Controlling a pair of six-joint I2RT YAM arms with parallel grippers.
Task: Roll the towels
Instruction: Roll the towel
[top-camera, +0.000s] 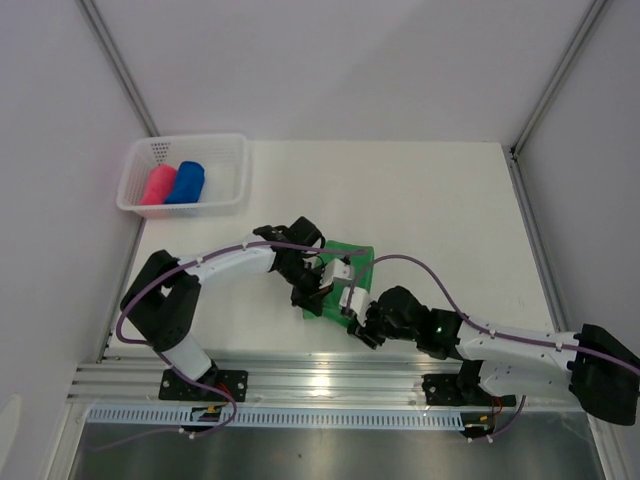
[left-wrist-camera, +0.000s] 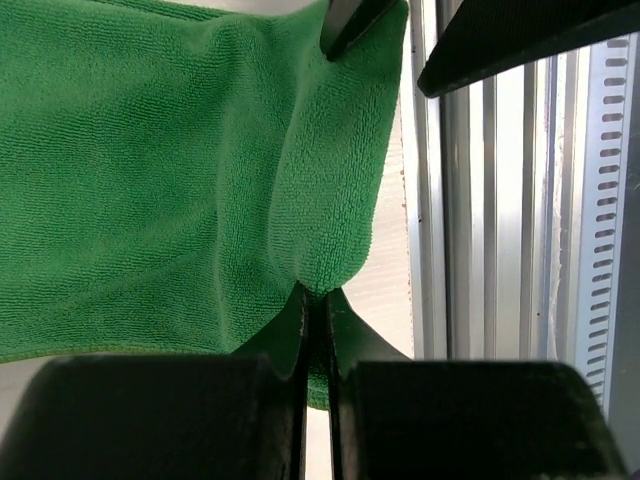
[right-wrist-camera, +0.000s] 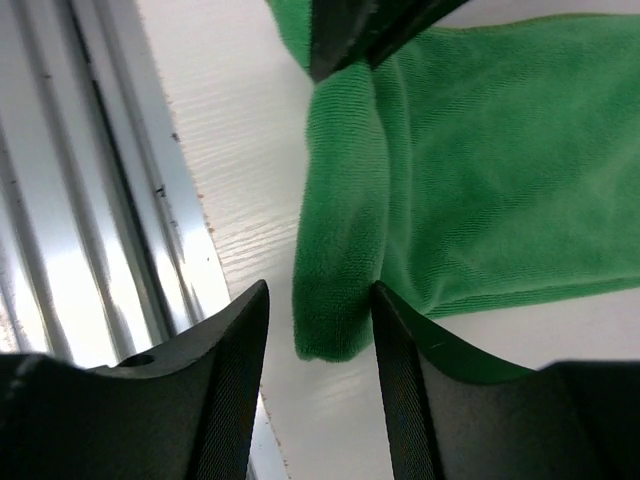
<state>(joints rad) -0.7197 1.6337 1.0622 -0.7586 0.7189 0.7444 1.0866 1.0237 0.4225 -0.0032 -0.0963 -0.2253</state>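
the raised fold of the green towel (right-wrist-camera: 480, 170) runs from the left gripper (left-wrist-camera: 315, 300), clenched on one end, to the parted jaws of the right gripper (right-wrist-camera: 318, 305) (straddling it, not gripping)

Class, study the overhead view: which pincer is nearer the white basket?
Left. The left pincer, shut on the green towel, sits toward the arms' side and right of the basket; the right pincer, open at the same towel, lies farther off.
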